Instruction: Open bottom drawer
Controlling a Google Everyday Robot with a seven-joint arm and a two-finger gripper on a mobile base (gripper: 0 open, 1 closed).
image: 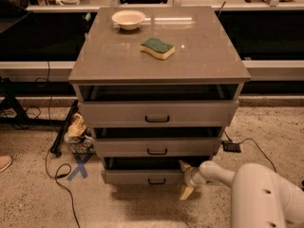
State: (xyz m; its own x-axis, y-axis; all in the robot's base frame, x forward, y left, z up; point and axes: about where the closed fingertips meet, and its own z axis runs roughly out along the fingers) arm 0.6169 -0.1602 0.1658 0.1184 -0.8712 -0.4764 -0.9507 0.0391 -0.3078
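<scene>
The bottom drawer (137, 176) sat lowest in the grey cabinet, close to the floor (38, 198). It was pulled out a little, with a dark gap above its front. The gripper (184, 179) was at the drawer's right end, and its two fingers (186, 192) were spread wide apart, holding nothing. A bowl (128, 19) and a sponge (157, 48) lay on the worktop (199, 56).

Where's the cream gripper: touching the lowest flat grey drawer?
Cannot tell. The camera view shows the gripper overlapping the bottom drawer at its right end; neither contact nor gap is plain.
</scene>
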